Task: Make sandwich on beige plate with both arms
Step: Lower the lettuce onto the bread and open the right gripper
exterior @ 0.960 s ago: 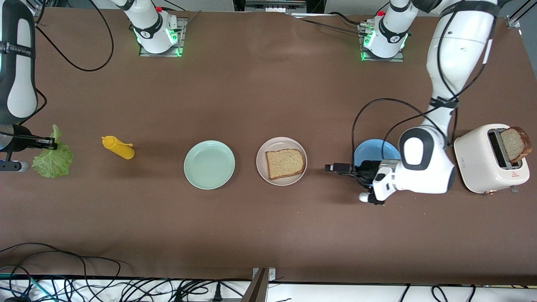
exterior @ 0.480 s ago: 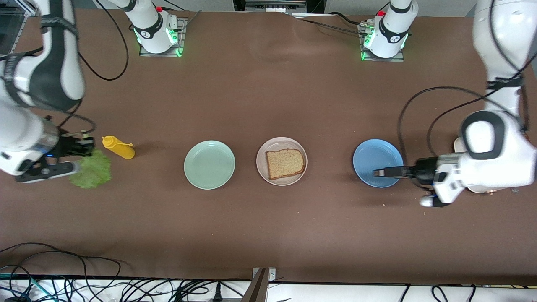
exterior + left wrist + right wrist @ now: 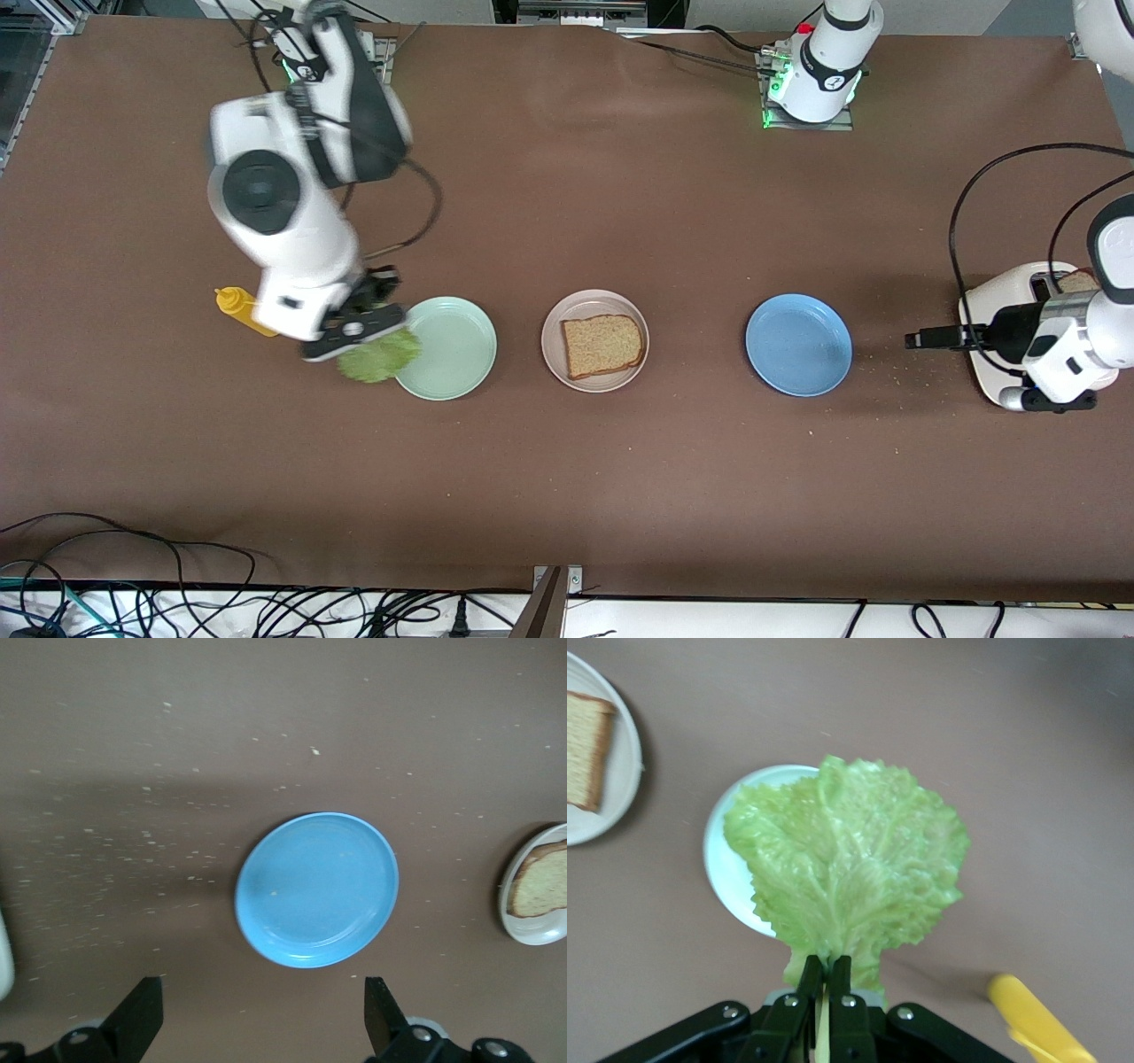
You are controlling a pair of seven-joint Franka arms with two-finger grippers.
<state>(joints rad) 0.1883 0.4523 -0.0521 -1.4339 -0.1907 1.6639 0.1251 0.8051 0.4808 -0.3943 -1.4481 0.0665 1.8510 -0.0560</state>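
Right gripper (image 3: 376, 312): up in the air over the rim of the mint-green plate, at the edge toward the right arm's end of the tabletop; its fingers (image 3: 837, 979) are clenched on the stem end of the lettuce leaf.
Lettuce leaf (image 3: 846, 864): ruffled, pale green, hanging from the right gripper; in the right wrist view it spreads over part of the mint-green plate below it.
Left gripper (image 3: 921, 339): over bare tabletop between the blue plate and the toaster; its fingers (image 3: 142, 1023) stand wide apart and grasp nothing.
Beige plate (image 3: 554, 330): on the tabletop between the mint-green plate and the blue plate, in the middle of the row.
Bread slice (image 3: 602, 344): one brown slice with darker crust lies flat on the beige plate, nothing on top of it.
Mint-green plate (image 3: 456, 354): just beside the beige plate, toward the right arm's end; nothing rests on it.
Blue plate (image 3: 799, 346): toward the left arm's end, apart from the beige plate; nothing rests on it.
Toaster (image 3: 997, 297): white, at the left arm's end of the tabletop, partly covered by the left arm; the top of a second bread slice (image 3: 1076, 282) shows in its slot.
Yellow bottle (image 3: 232, 306): lies on its side beside the right arm's wrist, toward the right arm's end from the mint-green plate.
Crumbs (image 3: 106, 868): scattered on the tabletop (image 3: 567, 487) around the blue plate.
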